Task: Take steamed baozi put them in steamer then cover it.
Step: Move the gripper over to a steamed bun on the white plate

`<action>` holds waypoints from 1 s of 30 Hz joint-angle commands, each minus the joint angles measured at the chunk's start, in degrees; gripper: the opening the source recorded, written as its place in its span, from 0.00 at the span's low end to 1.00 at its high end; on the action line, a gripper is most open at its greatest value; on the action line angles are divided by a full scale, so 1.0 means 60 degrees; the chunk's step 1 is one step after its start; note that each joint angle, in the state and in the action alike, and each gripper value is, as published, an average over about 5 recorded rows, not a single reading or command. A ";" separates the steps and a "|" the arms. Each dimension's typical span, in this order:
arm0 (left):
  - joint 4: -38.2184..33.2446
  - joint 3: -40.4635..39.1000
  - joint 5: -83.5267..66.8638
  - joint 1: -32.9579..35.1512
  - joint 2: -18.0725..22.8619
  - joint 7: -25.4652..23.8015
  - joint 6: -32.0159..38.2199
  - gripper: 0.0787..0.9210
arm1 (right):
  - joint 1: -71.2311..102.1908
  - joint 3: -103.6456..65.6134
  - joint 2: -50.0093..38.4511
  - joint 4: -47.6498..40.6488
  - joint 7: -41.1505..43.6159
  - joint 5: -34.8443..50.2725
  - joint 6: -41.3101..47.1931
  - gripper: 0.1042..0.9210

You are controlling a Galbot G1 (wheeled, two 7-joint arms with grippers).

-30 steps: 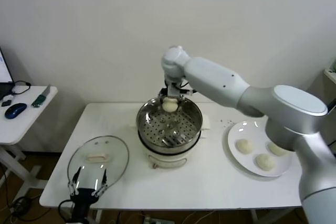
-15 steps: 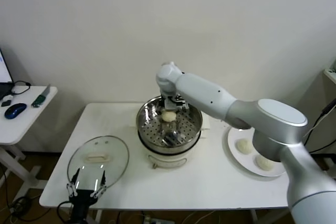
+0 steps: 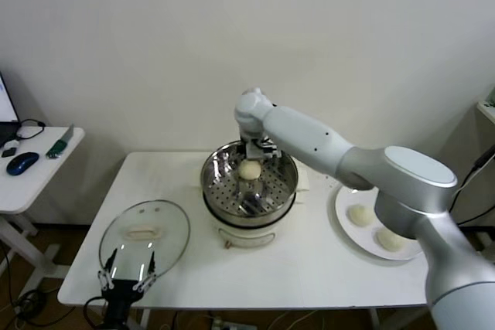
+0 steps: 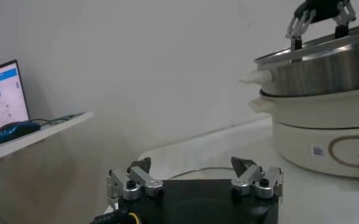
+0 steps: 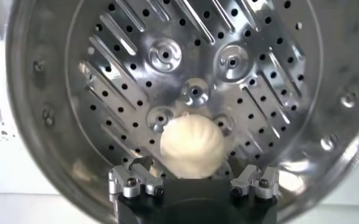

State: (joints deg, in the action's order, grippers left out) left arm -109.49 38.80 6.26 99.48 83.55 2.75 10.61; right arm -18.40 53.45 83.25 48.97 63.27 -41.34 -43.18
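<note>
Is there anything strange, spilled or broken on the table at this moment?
Nothing stands out. One baozi lies in the steamer, three more wait on the white plate, and the cover lies flat beside the pot.

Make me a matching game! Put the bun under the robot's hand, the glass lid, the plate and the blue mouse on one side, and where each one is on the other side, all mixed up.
Things:
1. bun
2. lid
3. plate
4. mouse

Places:
A. side desk
B. table, right of the steamer
C. inside the steamer
D. table, left of the steamer

Pairs: 1-C, 2-D, 3-B, 4-A
</note>
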 commanded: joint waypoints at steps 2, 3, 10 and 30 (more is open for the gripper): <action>0.0013 -0.0021 0.0013 -0.0003 -0.0011 -0.0002 -0.0009 0.88 | -0.0841 0.0182 -0.0740 0.0664 0.0097 0.1869 0.0541 0.88; 0.0008 -0.0026 0.0015 -0.0003 -0.0012 -0.0002 -0.0009 0.88 | -0.0976 0.0319 -0.0946 0.0817 0.0125 0.2288 0.0740 0.88; -0.0077 -0.0083 0.0015 0.0019 -0.0015 -0.0006 -0.0007 0.88 | -0.2794 0.3438 -0.3583 0.2302 -0.0904 0.7448 0.4284 0.88; -0.0203 -0.0237 -0.0040 -0.0040 -0.0145 -0.0017 -0.0125 0.88 | 0.0032 0.2084 -0.7721 0.2849 -0.0066 0.8810 0.9638 0.88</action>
State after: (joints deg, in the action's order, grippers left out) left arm -110.69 37.41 6.09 99.24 82.75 2.58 10.02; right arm -27.17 70.15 46.16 65.40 61.71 9.07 4.08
